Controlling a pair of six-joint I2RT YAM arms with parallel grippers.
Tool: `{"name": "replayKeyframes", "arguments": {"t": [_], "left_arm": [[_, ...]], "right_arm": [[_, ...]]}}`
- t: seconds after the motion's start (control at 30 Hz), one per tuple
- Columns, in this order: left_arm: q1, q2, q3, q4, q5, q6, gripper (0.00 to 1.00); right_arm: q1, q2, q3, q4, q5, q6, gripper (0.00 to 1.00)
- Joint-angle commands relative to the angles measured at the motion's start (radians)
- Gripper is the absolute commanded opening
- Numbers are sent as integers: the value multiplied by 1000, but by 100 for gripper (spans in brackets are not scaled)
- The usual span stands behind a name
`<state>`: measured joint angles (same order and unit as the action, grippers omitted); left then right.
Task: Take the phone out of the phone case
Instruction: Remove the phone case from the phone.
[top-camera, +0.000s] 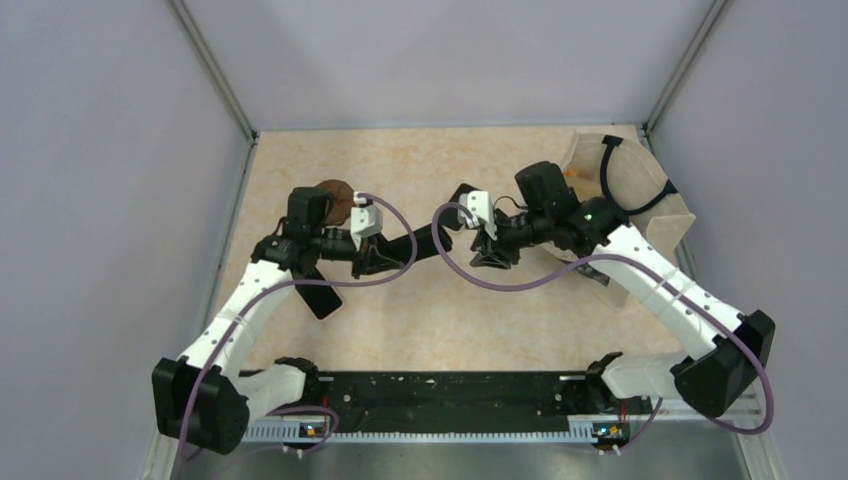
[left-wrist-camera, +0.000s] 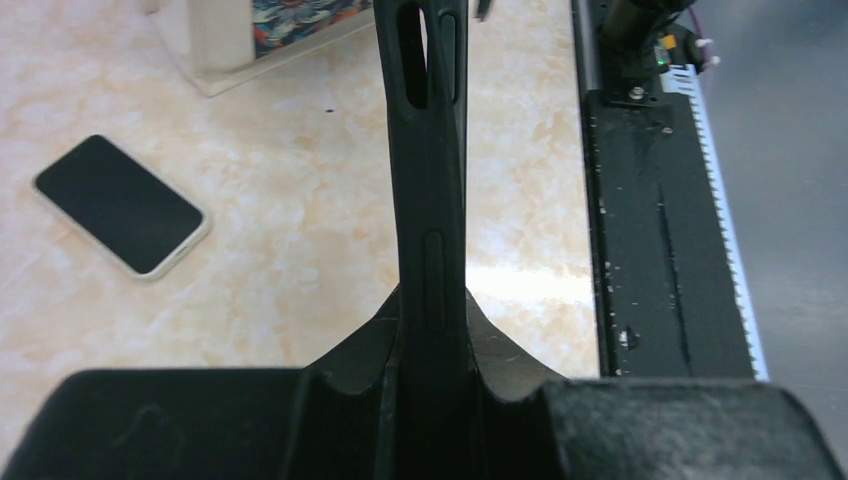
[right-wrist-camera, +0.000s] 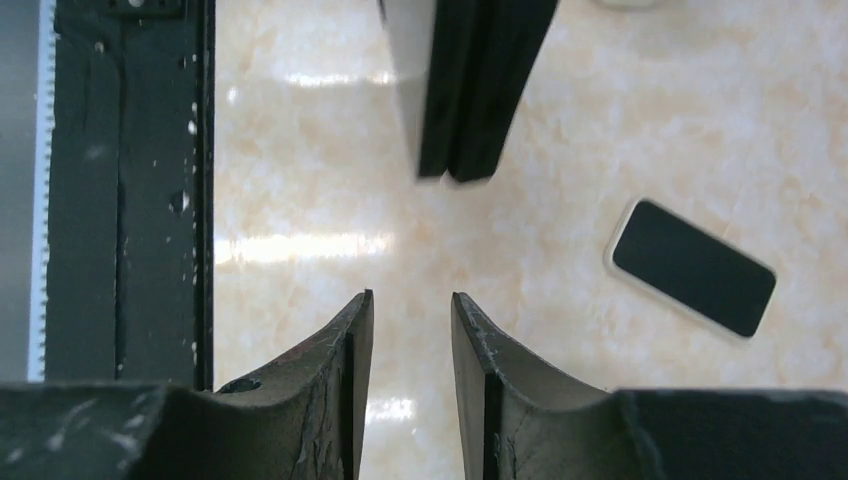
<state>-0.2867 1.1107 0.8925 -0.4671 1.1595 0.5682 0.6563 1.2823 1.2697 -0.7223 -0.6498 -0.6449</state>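
Clamped on one end of the phone case (left-wrist-camera: 432, 170): the left claw (left-wrist-camera: 432, 300), jaws drawn in against both faces. Case held on edge, raised off the bench (top-camera: 430, 330), free end pointing right. Side slots and button ridge turned toward the left wrist view. Inside of the case not visible from that angle.

Facing it from the right: the right claw (right-wrist-camera: 410, 295), jaws parted by a narrow gap, nothing between them. Fingertips in line with the free end of the case, near it, not touching.

Out of the case: the phone (right-wrist-camera: 693, 267). Lies flat on the bench, dark screen up, pale rim showing, set at a slant. Placed on the near side of both claws, well apart from the case, touched by neither.

At the far right corner of the bench: a pale container (top-camera: 668, 228), black strap looped over its rim. Contents not discernible from above.

Far left of centre: a brown round object (top-camera: 338, 188), partly hidden behind the left arm.

Along the near edge of the bench: a black rail (left-wrist-camera: 650, 250).
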Motion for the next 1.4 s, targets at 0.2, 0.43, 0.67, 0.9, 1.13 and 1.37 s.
{"name": "replayKeyframes", "arguments": {"t": [0.2,0.43,0.67,0.9,1.13,1.37], "left_arm": [[29,-20,10,65,66,103,0],[27,-24,-11,57,66,110,0],[18,-24,-18,56,68,109,0],[2,-22,-19,70,63,91,0],[-4,-23,-20,74,60,82,0],[-9,-22,-19,82,58,76,0]], "right_arm": [[-21,-40,111,-220,-44,-56,36],[-18,-10,191,-101,-146,43,37],[-3,33,241,-39,-253,89,37],[21,67,247,-16,-273,94,36],[30,80,237,-2,-271,97,36],[36,80,220,5,-271,102,36]]}}
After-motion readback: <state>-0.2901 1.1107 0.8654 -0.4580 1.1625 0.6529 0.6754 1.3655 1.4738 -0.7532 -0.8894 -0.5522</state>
